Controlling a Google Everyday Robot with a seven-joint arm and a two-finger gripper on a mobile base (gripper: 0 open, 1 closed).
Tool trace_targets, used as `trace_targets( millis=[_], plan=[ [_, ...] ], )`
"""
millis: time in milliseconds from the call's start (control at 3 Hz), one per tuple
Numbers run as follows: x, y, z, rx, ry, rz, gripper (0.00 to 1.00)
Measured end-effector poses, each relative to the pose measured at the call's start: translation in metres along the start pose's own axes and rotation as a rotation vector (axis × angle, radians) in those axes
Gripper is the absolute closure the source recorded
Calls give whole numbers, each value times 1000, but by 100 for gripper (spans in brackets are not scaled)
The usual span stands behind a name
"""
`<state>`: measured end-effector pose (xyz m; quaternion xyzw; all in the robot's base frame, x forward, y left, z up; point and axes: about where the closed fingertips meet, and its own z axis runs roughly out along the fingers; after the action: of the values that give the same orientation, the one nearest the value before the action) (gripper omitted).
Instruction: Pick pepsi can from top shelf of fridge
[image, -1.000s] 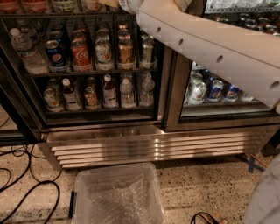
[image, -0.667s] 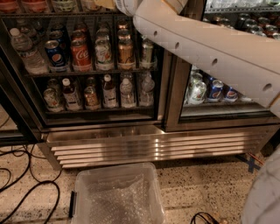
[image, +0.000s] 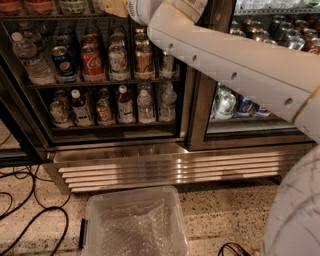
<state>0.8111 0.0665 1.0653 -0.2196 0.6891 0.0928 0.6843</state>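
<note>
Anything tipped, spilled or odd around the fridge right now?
Nothing stands out. The cans and bottles in the fridge look upright, the pepsi can included. Loose cables lie on the floor. The hand is out of view above the top edge.

Camera looks down past the arm (image: 235, 65) at the fridge (image: 192, 127); hand off-frame above.

Left glass door of the dark-framed fridge (image: 192, 120), upper shelf I can see: a red aluminium can (image: 93, 62) carries white Coca-Cola script, legible. Just left of it, a blue aluminium pepsi can (image: 64, 61) shows the red-white-blue globe mark; I can't read the wordmark. Behind the right door, a second blue can (image: 245, 105) has lettering I can't read. Bottle labels are unreadable from my station. The gripper is out of my view, past the top edge where the white arm (image: 225, 65) leaves.
</note>
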Motion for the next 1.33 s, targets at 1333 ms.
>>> trace_targets(
  millis=[1333],
  plan=[
    [-30, -83, 29, 198, -68, -66, 12]
  ],
)
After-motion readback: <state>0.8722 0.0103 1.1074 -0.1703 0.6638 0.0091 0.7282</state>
